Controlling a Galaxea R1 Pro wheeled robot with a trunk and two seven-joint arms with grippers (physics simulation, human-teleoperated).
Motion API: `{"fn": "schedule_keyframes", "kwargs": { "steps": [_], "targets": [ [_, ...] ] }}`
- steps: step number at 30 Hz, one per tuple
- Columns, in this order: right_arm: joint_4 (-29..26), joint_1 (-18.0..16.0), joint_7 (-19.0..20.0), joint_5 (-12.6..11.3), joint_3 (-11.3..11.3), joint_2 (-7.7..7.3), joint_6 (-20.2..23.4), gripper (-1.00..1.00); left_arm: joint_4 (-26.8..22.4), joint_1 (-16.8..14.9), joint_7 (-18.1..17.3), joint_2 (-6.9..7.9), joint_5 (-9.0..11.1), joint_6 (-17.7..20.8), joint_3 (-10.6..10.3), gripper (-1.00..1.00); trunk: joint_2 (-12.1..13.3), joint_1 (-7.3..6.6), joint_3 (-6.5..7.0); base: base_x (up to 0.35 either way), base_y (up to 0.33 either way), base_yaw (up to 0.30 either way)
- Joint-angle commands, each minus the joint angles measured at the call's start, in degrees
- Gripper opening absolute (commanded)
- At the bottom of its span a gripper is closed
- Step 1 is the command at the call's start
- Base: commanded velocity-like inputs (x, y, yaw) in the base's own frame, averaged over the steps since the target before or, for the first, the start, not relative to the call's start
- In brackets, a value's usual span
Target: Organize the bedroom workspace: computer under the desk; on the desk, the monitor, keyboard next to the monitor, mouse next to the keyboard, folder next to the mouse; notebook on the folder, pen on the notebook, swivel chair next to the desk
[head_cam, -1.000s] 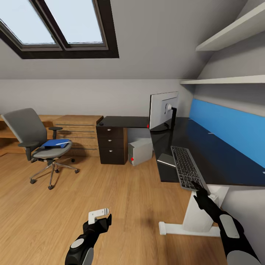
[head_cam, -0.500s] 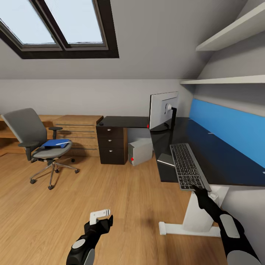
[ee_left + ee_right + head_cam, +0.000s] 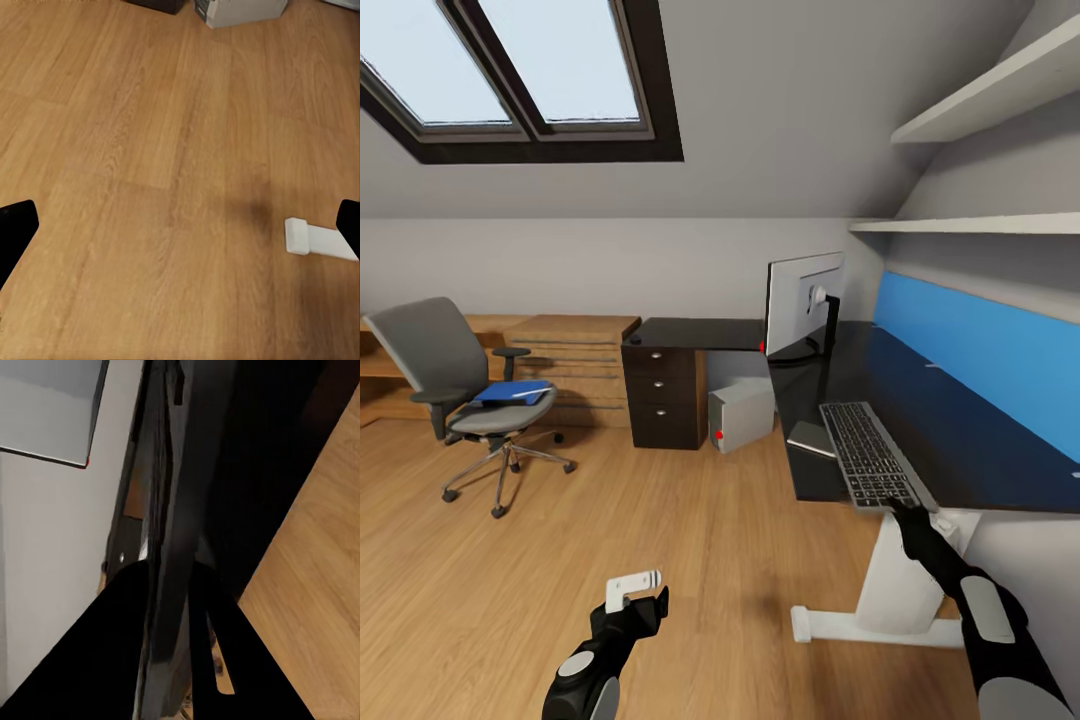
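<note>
The right gripper (image 3: 897, 509) pinches the near end of the keyboard (image 3: 871, 456), which is held just above the desk (image 3: 960, 440) behind the monitor (image 3: 803, 303), likely to move it into place. The left gripper (image 3: 632, 592) hangs spread wide above the floor. The folder (image 3: 512, 391) waits on the swivel chair (image 3: 455, 385), well apart from the desk.

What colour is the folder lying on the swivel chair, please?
Bright blue; the folder shows best in the head view.

Attic home office: sloped ceiling with skylight (image 3: 510, 70), wood floor (image 3: 690, 560), black desk (image 3: 920, 430) with monitor (image 3: 803, 300), swivel chair (image 3: 460, 390), wall shelves (image 3: 980, 150).
</note>
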Motion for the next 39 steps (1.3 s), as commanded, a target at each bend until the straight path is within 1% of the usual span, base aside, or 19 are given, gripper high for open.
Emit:
{"fn": "schedule_keyframes", "kwargs": {
  "steps": [1,3,5,8,9,11,15,19,21,23,24,25,26,27,28,31,34,39],
  "targets": [
    [-0.8,-0.05,-0.01,-0.08,-0.02,0.25,0.45,-1.0,-0.06,-0.03,0.51,0.02,0.61,0.2,-0.1,1.0,0.39,-0.23,0.12,0.0,0.0,0.0],
    [-5.09,-0.05,-0.39,0.02,1.28,2.32,0.39,-1.0,-0.03,-0.03,0.56,0.02,0.61,0.2,-0.1,1.0,1.19,-0.67,0.48,0.0,0.0,0.0],
    [-7.23,-0.05,-0.59,0.12,1.57,4.33,0.37,-1.0,-0.03,-0.03,0.58,0.04,0.61,0.2,-0.1,1.0,1.99,-1.11,0.84,0.0,0.0,0.0],
    [-8.61,-0.05,-0.65,0.18,1.74,6.08,0.39,-1.0,-0.03,-0.03,0.6,0.04,0.61,0.2,-0.1,1.0,3.19,-1.77,1.38,0.0,0.0,0.0],
    [-8.89,-0.05,-0.63,0.18,1.82,6.43,0.41,-1.0,-0.03,-0.03,0.6,0.04,0.61,0.2,-0.1,1.0,3.59,-1.99,1.56,0.0,0.0,0.0],
    [-9.18,-0.05,-0.57,0.18,2.02,6.85,0.45,-1.0,-0.03,-0.03,0.6,0.03,0.61,0.2,-0.1,1.0,4.4,-2.43,1.92,0.0,0.0,0.0],
    [-9.33,-0.05,-0.45,0.24,2.3,7.07,0.46,-1.0,-0.02,-0.03,0.6,0.02,0.61,0.2,-0.1,1.0,6.0,-3.31,2.64,0.0,0.0,0.0],
    [-9.37,-0.05,-0.27,0.27,4.41,7.13,0.45,-1.0,-0.02,-0.03,0.6,0.02,0.61,0.2,-0.1,1.0,7.6,-4.18,3.35,0.0,0.0,0.0],
    [-9.33,-0.05,-0.22,0.23,6.5,7.41,0.45,-1.0,-0.02,-0.03,0.6,0.02,0.61,0.2,-0.1,1.0,8.01,-4.4,3.53,0.0,0.0,0.0],
    [-9.29,-0.05,-0.23,0.2,9.66,8.27,0.52,-1.0,-0.02,-0.03,0.56,0.02,0.58,0.15,-0.13,1.0,8.01,-4.4,3.53,0.0,0.0,0.0],
    [-9.12,-0.05,-0.24,0.19,12.49,8.76,0.64,-1.0,-0.02,-0.03,0.5,0.02,0.55,0.1,-0.16,1.0,8.01,-4.4,3.53,0.0,0.0,0.0],
    [-9.07,-0.05,-0.23,0.17,13.56,8.89,0.67,-1.0,-0.02,-0.03,0.46,0.02,0.54,0.09,-0.16,1.0,8.01,-4.4,3.53,0.0,0.0,0.0],
    [-8.92,-0.05,-0.24,0.1,16.56,9.18,0.79,-1.0,-0.02,-0.03,0.4,0.02,0.53,0.05,-0.18,1.0,8.01,-4.4,3.53,0.0,0.0,0.0],
    [-8.89,-0.05,-0.25,0.07,17.35,9.27,0.83,-1.0,-0.02,-0.03,0.39,0.02,0.53,0.05,-0.18,1.0,8.01,-4.4,3.53,0.0,0.0,0.0],
    [-8.8,-0.05,-0.27,-0.01,18.93,9.61,0.94,-1.0,-0.02,-0.03,0.37,0.02,0.52,0.03,-0.18,1.0,8.01,-4.4,3.53,0.0,0.0,0.0],
    [-8.71,-0.05,-0.27,-0.06,20.04,10.44,1.09,-1.0,-0.02,-0.03,0.31,0.06,0.52,0.02,-0.19,1.0,8.01,-4.4,3.53,0.029,0.026,0.0],
    [-8.61,-0.05,-0.32,-0.18,20.47,10.82,1.4,-1.0,-0.02,-0.03,0.2,0.09,0.52,0.02,-0.19,1.0,8.01,-4.4,3.53,0.152,0.156,0.0],
    [-8.59,0.0,-0.34,-0.29,20.57,10.89,1.43,-1.0,-0.04,-0.03,0.21,0.1,0.52,-0.03,-0.16,1.0,8.01,-4.4,3.53,0.216,0.254,0.0]
  ]
}}
